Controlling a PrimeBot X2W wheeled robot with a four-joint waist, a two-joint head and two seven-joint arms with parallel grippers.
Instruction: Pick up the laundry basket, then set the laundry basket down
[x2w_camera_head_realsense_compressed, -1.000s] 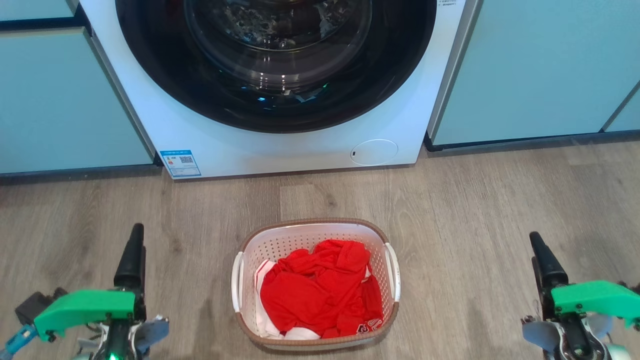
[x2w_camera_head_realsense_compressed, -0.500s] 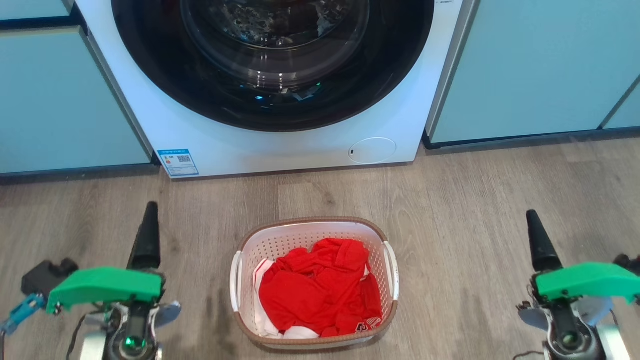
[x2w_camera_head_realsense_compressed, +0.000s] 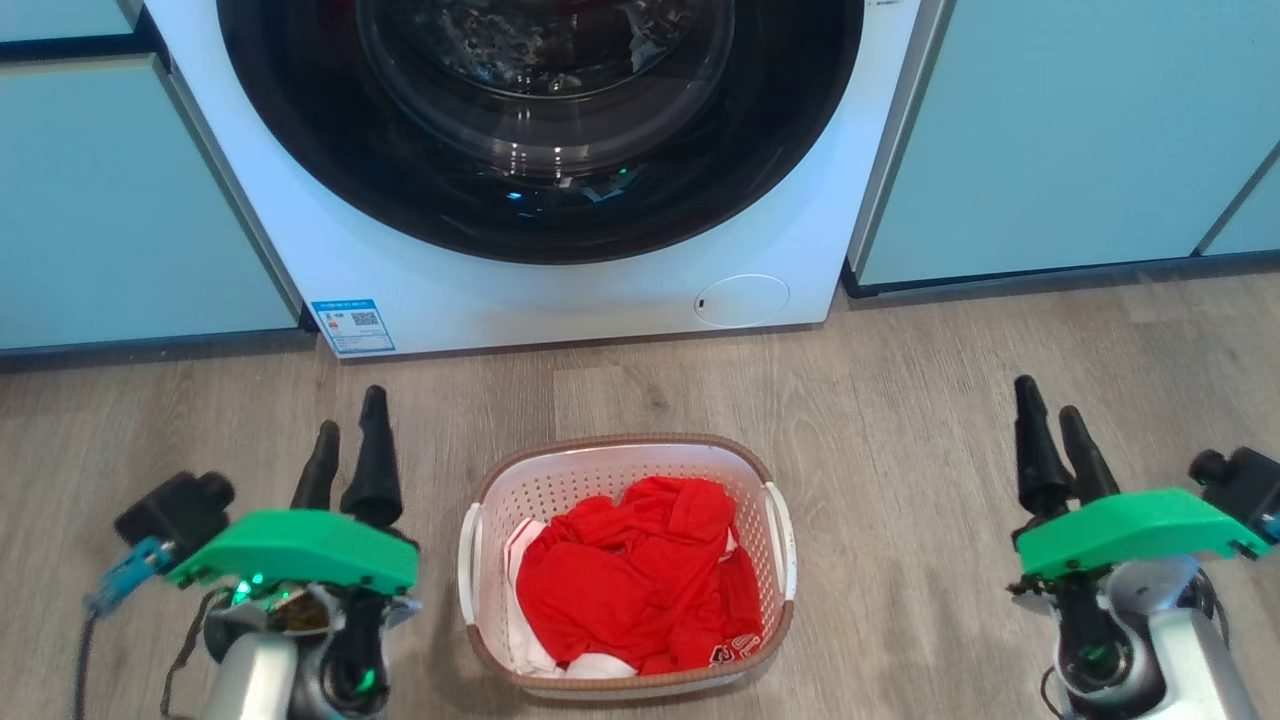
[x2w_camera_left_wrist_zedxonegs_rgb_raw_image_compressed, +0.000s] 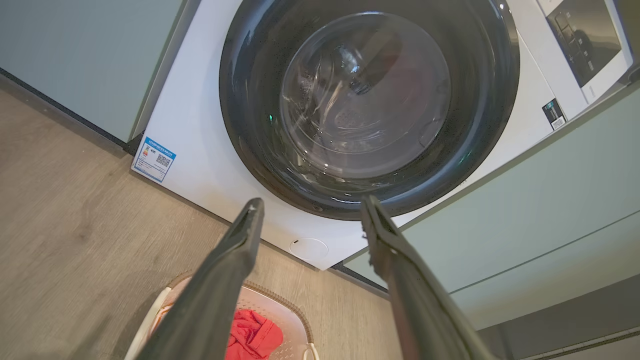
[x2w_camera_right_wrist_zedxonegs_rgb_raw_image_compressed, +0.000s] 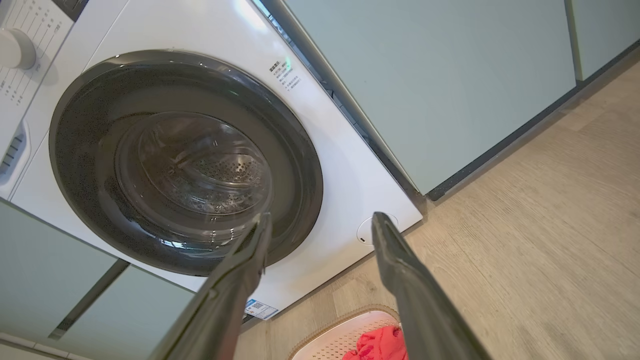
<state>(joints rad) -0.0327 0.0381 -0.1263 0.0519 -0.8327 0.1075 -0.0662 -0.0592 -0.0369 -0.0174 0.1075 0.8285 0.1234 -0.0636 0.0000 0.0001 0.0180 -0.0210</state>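
Note:
The laundry basket (x2w_camera_head_realsense_compressed: 570, 480) stands on the wood floor before the washing machine, white with a brown rim and two white side handles, holding red cloth (x2w_camera_head_realsense_compressed: 630, 580). Its far rim also peeks into the left wrist view as the basket (x2w_camera_left_wrist_zedxonegs_rgb_raw_image_compressed: 280, 300) and into the right wrist view as the basket (x2w_camera_right_wrist_zedxonegs_rgb_raw_image_compressed: 335, 330). My left gripper (x2w_camera_head_realsense_compressed: 350, 440) is to the left of the basket, open and empty. My right gripper (x2w_camera_head_realsense_compressed: 1050, 425) is well to the right of it, open and empty. Both sets of fingers point toward the machine.
A white front-loading washing machine (x2w_camera_head_realsense_compressed: 560, 290) with a dark round door stands just beyond the basket. Pale blue-green cabinets (x2w_camera_head_realsense_compressed: 1050, 140) flank it on both sides. Bare wood floor (x2w_camera_head_realsense_compressed: 900, 420) lies around the basket.
Both grippers have moved forward and inward toward the basket and rolled, so that both fingers of each now show. The basket has not moved.

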